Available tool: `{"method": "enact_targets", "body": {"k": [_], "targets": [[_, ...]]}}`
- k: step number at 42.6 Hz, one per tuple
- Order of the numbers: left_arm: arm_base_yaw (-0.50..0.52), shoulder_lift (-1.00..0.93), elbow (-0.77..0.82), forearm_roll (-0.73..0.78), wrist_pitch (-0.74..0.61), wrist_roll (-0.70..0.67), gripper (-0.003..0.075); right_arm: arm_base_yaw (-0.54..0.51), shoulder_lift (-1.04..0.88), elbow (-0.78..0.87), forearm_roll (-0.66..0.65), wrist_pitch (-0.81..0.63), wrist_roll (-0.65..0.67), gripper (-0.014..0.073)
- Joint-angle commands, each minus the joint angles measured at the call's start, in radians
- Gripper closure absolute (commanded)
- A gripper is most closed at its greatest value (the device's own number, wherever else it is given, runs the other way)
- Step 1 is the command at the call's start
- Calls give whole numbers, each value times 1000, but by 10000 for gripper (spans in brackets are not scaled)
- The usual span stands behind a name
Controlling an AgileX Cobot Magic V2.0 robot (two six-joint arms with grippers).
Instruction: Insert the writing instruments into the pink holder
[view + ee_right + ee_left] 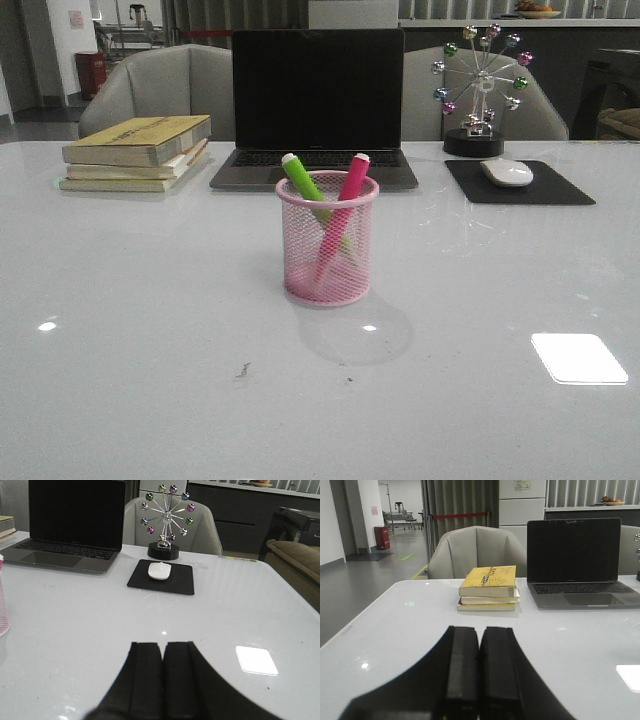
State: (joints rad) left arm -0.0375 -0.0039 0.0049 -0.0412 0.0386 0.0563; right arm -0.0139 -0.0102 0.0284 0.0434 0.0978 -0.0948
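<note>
— Where do we find the pink holder (pixel 327 240)?

— We see it standing upright at the middle of the white table (pixel 130 330), nearer to us than the laptop (pixel 316 105). Both markers are inside it. The lime green marker (pixel 303 178) leans with its top toward the left, and the magenta marker (pixel 350 182) leans with its top toward the right, so the two cross within the mesh. Both tops stick out above the rim.

— And our claws?

— In the left wrist view we see the left gripper (pixel 479 680) clenched, its two dark fingers pressed together with nothing between them. It hangs over bare table, with the stack of books (pixel 488 588) lying farther off. The right gripper (pixel 161 680) looks the same in its own view: fingers closed against each other, empty, over open table. Neither arm shows in the front view.

— What else do we have around the holder?

— The books sit at the far left, just beside the laptop. At the far right we see a white mouse (pixel 507 172) resting on a black mouse pad (pixel 520 185), and behind the pad a Ferris-wheel ornament (pixel 480 90) with coloured balls. In the right wrist view only a sliver of the holder shows at the edge, well apart from the right fingers.
</note>
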Motion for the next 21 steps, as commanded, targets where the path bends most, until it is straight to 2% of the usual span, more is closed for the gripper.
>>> {"method": "enact_targets", "body": {"k": [1,21], "targets": [[-6,-20,4,0,-92,-5,629,-7,-20,-4,0,-77,-10,536],[-6,-20,4,0,-92,-5,629,-7,-20,-4,0,-121,85,536]]}}
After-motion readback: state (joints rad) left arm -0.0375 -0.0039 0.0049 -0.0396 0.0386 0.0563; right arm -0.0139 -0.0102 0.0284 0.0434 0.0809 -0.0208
